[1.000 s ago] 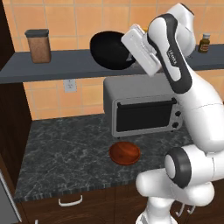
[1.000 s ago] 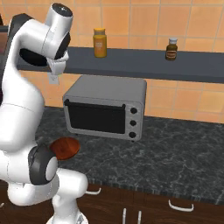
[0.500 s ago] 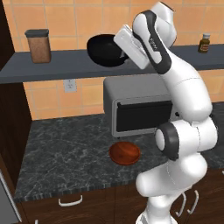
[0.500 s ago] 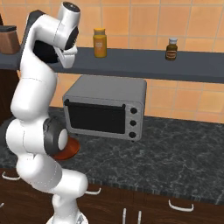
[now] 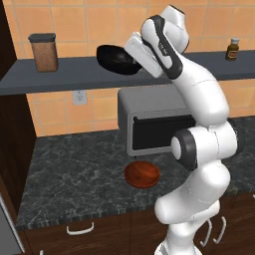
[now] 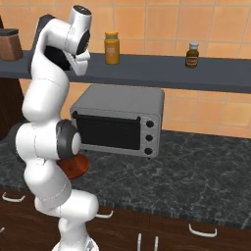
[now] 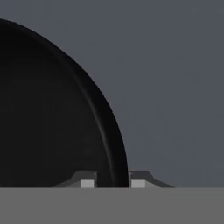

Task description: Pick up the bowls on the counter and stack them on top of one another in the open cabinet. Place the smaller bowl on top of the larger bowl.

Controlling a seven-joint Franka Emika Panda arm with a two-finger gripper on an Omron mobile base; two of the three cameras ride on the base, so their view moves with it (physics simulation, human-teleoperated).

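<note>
The larger bowl [image 5: 114, 59], wide and glossy black, is held just above the open cabinet's slate-grey shelf board [image 5: 60, 79], left of the toaster oven. My gripper [image 5: 131, 60] reaches it from the right. In the hand view the fingertips [image 7: 87, 182] stand close on either side of the black bowl's [image 7: 52, 109] rim, so my gripper [image 7: 113, 183] is shut on it, with the grey shelf [image 7: 175, 65] behind. The smaller bowl [image 5: 142, 175], reddish-brown and shallow, rests on the counter [image 5: 74, 179] in front of the oven. In the right base view the arm partly hides this smaller bowl [image 6: 76, 166].
A grey toaster oven [image 5: 149, 124] stands on the counter under the shelf. On the shelf are a brown-filled jar [image 5: 44, 52] at the left, an orange bottle [image 6: 112, 47] and a small dark bottle [image 6: 192, 54] to the right. A wall outlet [image 5: 78, 97] sits below the shelf.
The arm has carried the black bowl a little left. The reddish-brown bowl has not moved.
</note>
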